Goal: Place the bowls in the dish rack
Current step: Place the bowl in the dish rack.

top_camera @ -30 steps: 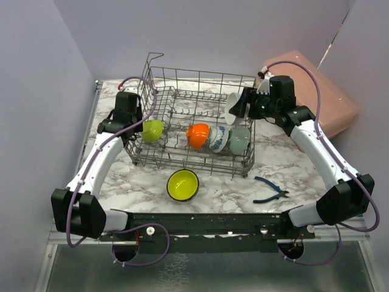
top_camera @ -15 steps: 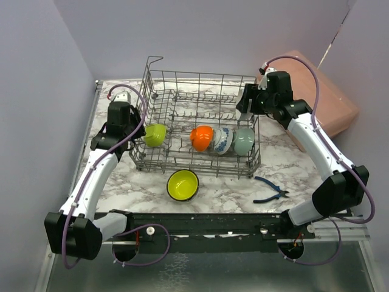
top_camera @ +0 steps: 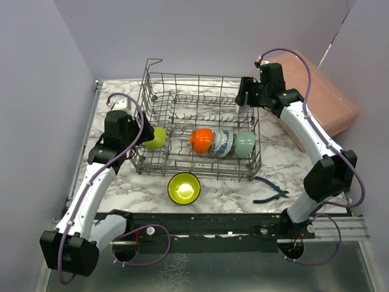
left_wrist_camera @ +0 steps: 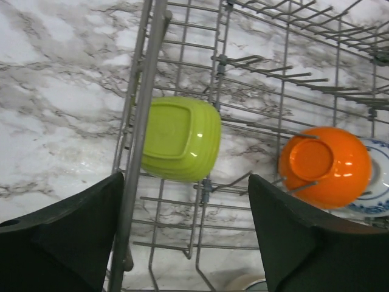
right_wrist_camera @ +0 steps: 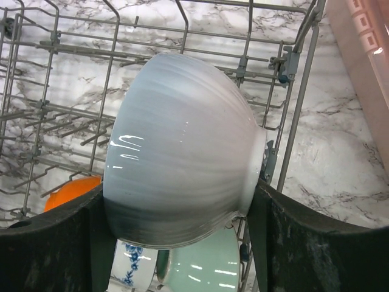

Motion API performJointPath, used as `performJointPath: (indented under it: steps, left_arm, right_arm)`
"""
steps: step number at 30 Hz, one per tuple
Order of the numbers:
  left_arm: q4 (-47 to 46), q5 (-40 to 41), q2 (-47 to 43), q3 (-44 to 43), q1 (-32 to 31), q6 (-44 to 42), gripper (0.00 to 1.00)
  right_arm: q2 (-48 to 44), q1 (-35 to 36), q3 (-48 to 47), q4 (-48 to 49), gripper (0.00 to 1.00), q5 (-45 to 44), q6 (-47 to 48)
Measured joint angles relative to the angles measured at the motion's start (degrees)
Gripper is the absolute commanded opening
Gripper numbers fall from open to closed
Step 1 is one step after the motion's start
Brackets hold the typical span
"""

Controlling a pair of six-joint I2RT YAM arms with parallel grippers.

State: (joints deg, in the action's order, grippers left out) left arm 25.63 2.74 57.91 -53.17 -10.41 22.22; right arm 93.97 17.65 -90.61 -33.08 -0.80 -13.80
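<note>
Your right gripper (top_camera: 246, 99): jaws pinching white bowl (right_wrist_camera: 182, 164), held on its side over far right corner of dish rack (left_wrist_camera: 148, 91). Your left gripper (left_wrist_camera: 185, 240): jaws spread, above rack's left side, apart from lime green bowl (left_wrist_camera: 180, 139) sitting in rack below, on its side. Orange bowl (left_wrist_camera: 325, 165), blue-patterned bowl (top_camera: 222, 143), mint bowl (top_camera: 245, 144) in row at rack's near right. Yellow-green bowl (top_camera: 183, 187) on worktop (top_camera: 285, 164), just near of rack
</note>
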Motion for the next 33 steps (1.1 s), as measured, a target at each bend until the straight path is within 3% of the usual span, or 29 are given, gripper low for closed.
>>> performJointPath:
  steps: [3, 13, 21, 26, 33]
  left_arm:
    - [-0.44, -0.96, -1.51, 0.7, -0.83, -1.09, 0.99]
    - [-7.04, 1.22, -2.32, 3.89, -0.96, -8.68, 0.99]
    - [-15.39, 2.69, -9.66, 11.41, -0.83, -10.86, 0.99]
    - [-15.67, 4.22, -15.34, 15.26, -0.85, -11.93, 0.99]
    - [-15.76, 4.59, -16.13, 15.47, -0.96, -12.26, 0.99]
  right_arm:
    - [1.75, 0.0, -1.9, -0.17, 0.0, -0.68, 0.37]
    - [5.55, 0.0, -4.2, -1.79, 0.0, -4.83, 1.9]
    - [9.57, 0.0, -7.65, -3.43, 0.0, -6.91, 2.38]
    - [11.85, 0.0, -8.92, -3.5, 0.0, -7.32, 2.82]
    - [13.27, 0.0, -8.94, -3.58, 0.0, -7.32, 2.95]
